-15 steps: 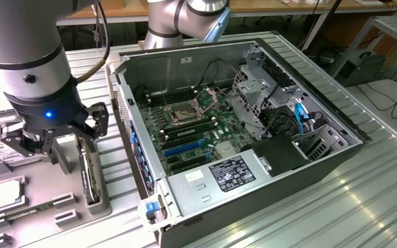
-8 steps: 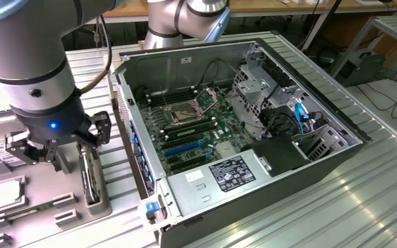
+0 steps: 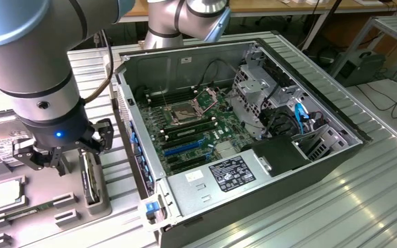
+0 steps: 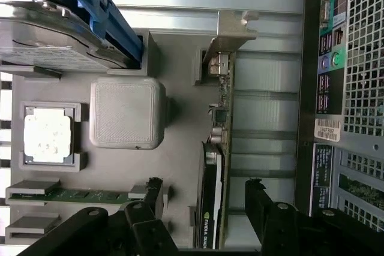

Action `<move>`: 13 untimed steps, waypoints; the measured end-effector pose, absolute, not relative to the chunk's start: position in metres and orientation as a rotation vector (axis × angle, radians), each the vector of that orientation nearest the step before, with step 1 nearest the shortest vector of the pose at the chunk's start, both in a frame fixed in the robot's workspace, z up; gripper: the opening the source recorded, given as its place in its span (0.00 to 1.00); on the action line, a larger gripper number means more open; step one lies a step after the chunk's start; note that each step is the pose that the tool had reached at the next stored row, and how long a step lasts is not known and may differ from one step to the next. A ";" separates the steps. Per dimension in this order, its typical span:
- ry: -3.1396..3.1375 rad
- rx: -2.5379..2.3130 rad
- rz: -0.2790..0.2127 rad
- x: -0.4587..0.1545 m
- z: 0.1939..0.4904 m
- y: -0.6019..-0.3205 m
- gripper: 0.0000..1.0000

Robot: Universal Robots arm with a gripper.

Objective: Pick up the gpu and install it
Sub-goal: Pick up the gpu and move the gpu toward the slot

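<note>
The gpu stands on its edge in a slot of the grey parts tray. Its silver bracket is at one end and its black cooler faces the tray's middle. In the exterior view the gpu is a thin dark card at the exterior view's left of the computer case. My gripper hangs open just above the card, one black finger on each side of it, apart from it. In the exterior view the gripper is above the tray, holding nothing.
The tray also holds a silver hard drive in a blue carrier, a processor chip, a green memory stick and a square grey block. The open case shows its motherboard; its rear panel stands close beside the gpu.
</note>
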State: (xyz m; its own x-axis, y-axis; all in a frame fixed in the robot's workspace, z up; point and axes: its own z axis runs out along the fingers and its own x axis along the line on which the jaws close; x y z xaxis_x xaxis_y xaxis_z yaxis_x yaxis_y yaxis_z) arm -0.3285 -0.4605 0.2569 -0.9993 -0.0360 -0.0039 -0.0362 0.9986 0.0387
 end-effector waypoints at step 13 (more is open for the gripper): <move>3.137 -0.020 0.061 -0.326 0.229 -0.460 0.66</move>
